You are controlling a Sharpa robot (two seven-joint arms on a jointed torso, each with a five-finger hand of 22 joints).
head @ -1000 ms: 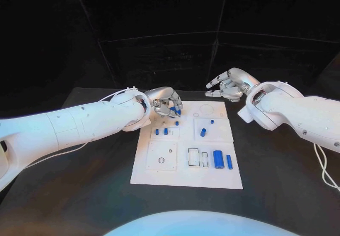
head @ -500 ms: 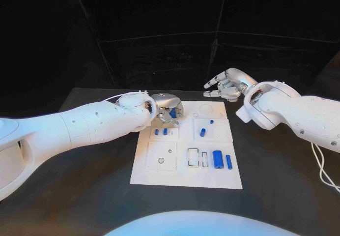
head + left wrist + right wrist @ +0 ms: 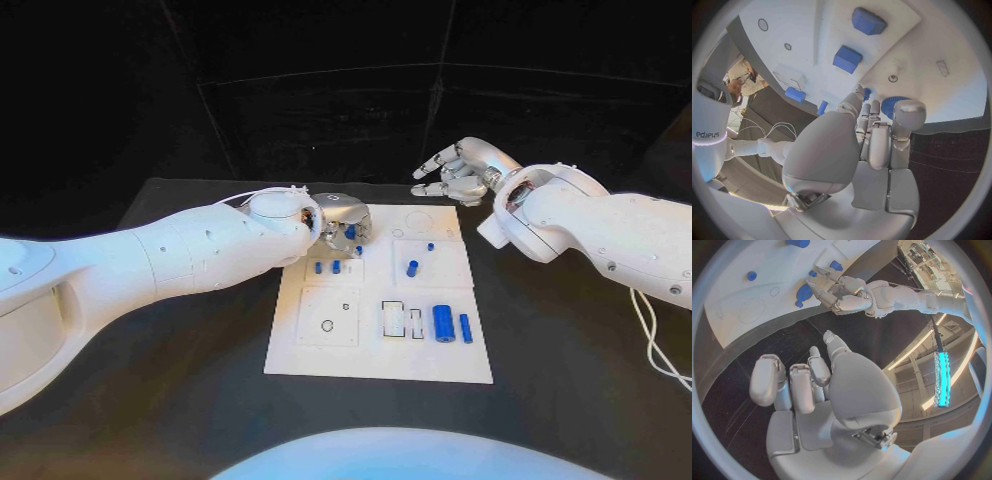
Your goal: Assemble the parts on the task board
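— So, what has the left hand (image 3: 342, 222) got?
— Its fingers are curled down over a blue part (image 3: 351, 231) at the upper left of the task board (image 3: 378, 360), pinching it.
— And the right hand (image 3: 459, 172)?
— Holding nothing, fingers loosely apart, above the table beyond the board's upper right corner.
— Any writing?
— "sharpa" reads on the white arm (image 3: 707, 135) in the left wrist view. More blue parts (image 3: 443, 323) lie lower right on the board.
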